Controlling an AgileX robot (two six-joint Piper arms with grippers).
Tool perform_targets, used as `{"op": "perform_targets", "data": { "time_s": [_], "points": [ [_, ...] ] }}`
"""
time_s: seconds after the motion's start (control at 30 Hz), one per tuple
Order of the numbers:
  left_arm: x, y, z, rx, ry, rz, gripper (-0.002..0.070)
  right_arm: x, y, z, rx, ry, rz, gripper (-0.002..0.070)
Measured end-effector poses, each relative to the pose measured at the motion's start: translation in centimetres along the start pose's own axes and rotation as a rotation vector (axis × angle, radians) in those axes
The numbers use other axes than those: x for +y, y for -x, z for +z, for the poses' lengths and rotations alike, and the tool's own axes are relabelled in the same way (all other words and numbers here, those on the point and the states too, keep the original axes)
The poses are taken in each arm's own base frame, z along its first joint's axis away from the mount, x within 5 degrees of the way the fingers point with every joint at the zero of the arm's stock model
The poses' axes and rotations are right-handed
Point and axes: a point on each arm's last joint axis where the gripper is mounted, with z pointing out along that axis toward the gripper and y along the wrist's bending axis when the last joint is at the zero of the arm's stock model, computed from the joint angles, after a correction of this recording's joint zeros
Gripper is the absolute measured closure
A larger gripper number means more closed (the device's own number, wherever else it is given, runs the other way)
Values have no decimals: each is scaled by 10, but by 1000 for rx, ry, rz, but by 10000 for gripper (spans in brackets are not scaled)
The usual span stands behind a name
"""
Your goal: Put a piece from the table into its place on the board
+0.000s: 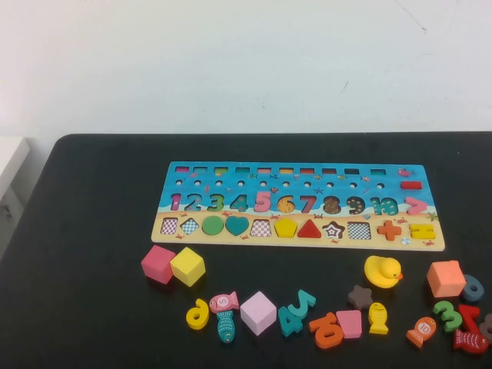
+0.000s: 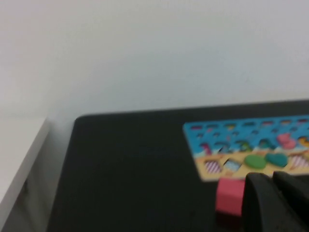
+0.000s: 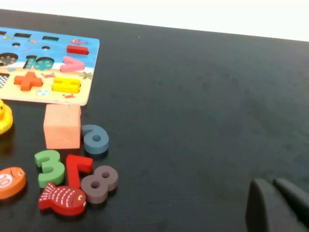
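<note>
The puzzle board [image 1: 231, 178] lies flat at the table's middle, with several checkered slots in its shape row, among them a star slot [image 1: 333, 229]. Loose pieces lie in front of it: a pink cube [image 1: 158, 264], a yellow cube [image 1: 187, 266], a brown star [image 1: 359, 296] and an orange cube [image 1: 446, 278]. Neither arm shows in the high view. My left gripper [image 2: 273, 181] is shut and empty, held high, well away from the pink cube [image 2: 228, 195]. My right gripper [image 3: 273, 186] is shut and empty over bare table, well apart from the orange cube [image 3: 62, 126].
A yellow duck [image 1: 382, 271], a lilac cube [image 1: 257, 313], fish and number pieces are scattered along the front. A blue 6 [image 3: 95, 139], green 3 [image 3: 48, 167], brown 8 [image 3: 99, 183] and red fish [image 3: 62, 199] cluster at the right. A white surface [image 1: 9, 157] adjoins the table's left edge.
</note>
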Motion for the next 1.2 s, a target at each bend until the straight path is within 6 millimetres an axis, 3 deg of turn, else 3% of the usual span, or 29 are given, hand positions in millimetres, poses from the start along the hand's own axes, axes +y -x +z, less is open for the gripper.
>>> {"op": "perform_targets", "data": {
  "time_s": [0.17, 0.27, 1.2],
  "points": [
    [9, -49, 0, 88, 95, -9, 675, 0, 0, 0, 0, 0, 0, 657],
    [11, -65, 0, 179, 125, -32, 675, 0, 0, 0, 0, 0, 0, 658],
    [11, -66, 0, 187, 124, -10, 675, 0, 0, 0, 0, 0, -9, 657]
  ]
}}
